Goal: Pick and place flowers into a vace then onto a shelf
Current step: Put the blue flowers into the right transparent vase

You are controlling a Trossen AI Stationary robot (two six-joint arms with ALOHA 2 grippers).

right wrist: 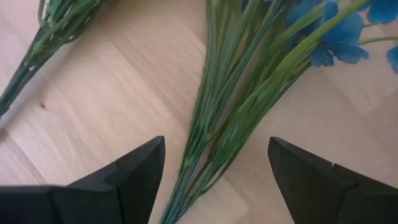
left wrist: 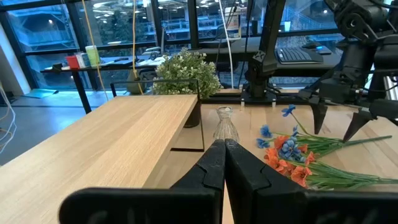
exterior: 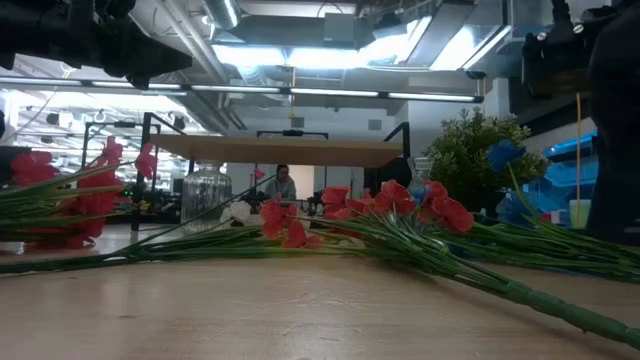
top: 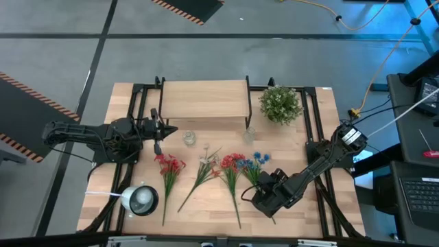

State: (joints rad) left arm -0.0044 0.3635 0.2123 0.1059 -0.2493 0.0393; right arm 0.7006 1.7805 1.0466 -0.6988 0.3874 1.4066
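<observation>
While four flowers point(top: 212, 171) lie fanned on tabletop, none in vase point(top: 188, 138) yet, right gripper point(right wrist: 214, 171) hangs wide open straddling blue sprig point(right wrist: 249, 99) stems, likely lined up for pinch. Left gripper point(left wrist: 225, 163) shut, empty, waits facing shelf point(top: 204, 100).

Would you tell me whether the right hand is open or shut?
Open: the right hand has both fingers spread wide, straddling the blue flower's stems.
</observation>
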